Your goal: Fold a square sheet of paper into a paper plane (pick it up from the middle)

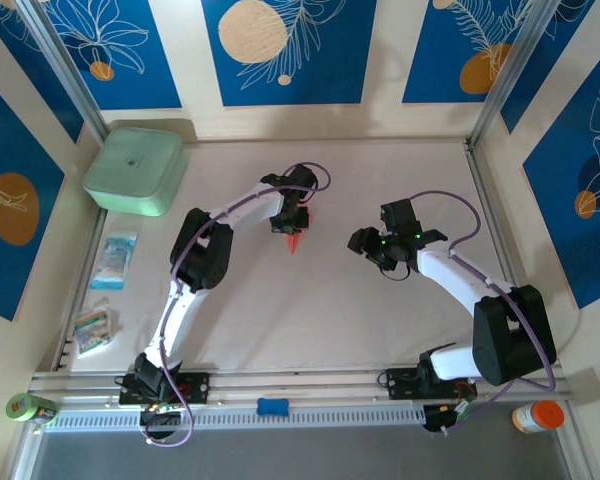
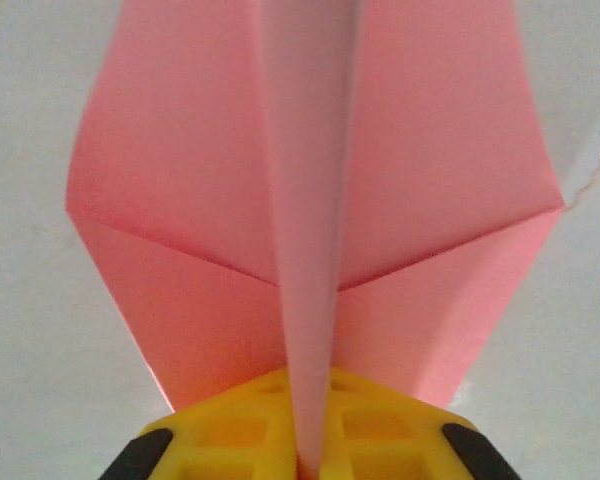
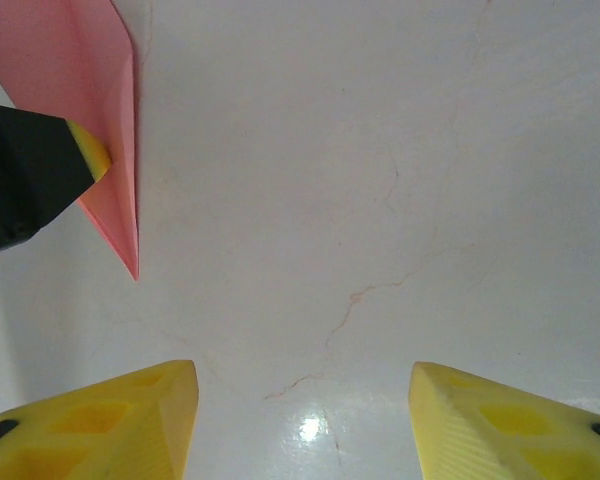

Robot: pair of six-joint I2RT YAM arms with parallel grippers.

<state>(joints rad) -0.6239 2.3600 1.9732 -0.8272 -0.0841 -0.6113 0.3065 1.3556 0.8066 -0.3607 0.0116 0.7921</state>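
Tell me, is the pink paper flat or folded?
Folded. The pink paper has a raised centre ridge with creased wings on both sides, and the left pincer is shut on that ridge.

From above, the left gripper [image 1: 290,226] covered most of the paper plane [image 1: 294,243] — only its red tip poked out. At the left wrist, the plane's far end ran off the top edge, and its ridge base was lost between the pinching fingers [image 2: 230,430]. Print on the packets [image 1: 113,260] was too small to read.
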